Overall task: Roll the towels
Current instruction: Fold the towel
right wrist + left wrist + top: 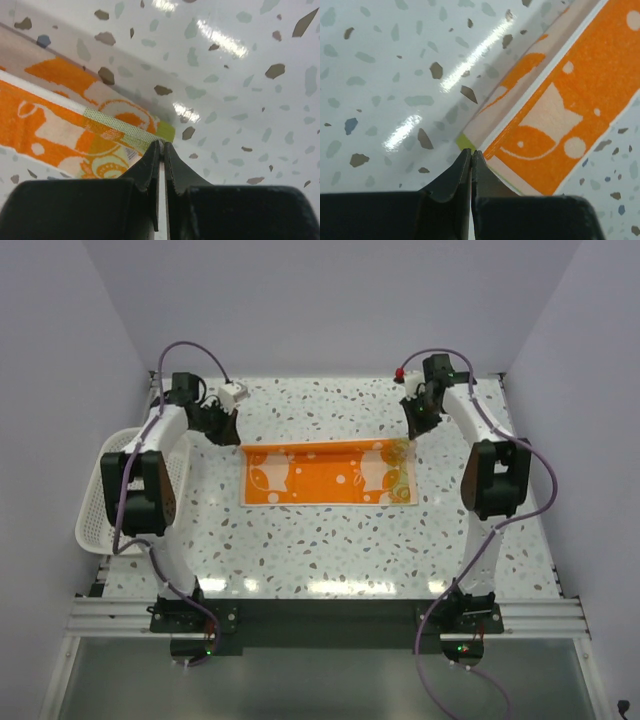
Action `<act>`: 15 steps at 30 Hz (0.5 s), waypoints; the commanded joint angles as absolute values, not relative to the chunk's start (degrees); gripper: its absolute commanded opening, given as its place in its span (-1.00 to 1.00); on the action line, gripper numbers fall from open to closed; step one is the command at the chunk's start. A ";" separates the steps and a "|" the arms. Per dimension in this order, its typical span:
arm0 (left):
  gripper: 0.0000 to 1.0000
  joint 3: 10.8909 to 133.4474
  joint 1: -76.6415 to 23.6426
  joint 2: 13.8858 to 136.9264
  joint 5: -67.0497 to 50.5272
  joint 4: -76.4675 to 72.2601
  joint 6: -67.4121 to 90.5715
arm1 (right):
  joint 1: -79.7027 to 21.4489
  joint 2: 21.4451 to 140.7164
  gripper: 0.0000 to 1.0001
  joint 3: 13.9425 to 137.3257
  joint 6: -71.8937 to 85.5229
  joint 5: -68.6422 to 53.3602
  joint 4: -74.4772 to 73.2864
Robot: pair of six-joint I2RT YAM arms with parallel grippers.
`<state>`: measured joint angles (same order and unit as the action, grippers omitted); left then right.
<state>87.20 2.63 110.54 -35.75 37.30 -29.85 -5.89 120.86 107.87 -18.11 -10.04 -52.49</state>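
The towel is a thin orange and cream cloth with white circles and swirls. It lies as a long strip across the middle of the speckled table. Its far long edge is lifted, so the pale underside shows in the left wrist view and the right wrist view. My left gripper is shut on the towel's far left corner, its tips pinched together at the cloth edge. My right gripper is shut on the far right corner, its tips pinching the green-edged cloth.
A white mesh basket hangs at the table's left edge beside the left arm. A small red knob sits at the back right. White walls close in the back and both sides of the table.
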 commanded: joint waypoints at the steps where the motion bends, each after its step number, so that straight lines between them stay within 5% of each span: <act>1: -1.00 81.41 3.60 104.42 -37.09 43.93 -39.19 | -5.45 114.44 -1.00 103.64 -21.88 -10.55 -54.58; 15: -1.00 68.56 2.81 106.43 -30.94 37.01 -37.44 | -5.54 113.11 -1.00 86.05 -22.06 -12.30 -51.59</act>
<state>69.71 2.52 105.21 -34.06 39.97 -38.13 -6.00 113.10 87.09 -21.45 -13.28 -52.95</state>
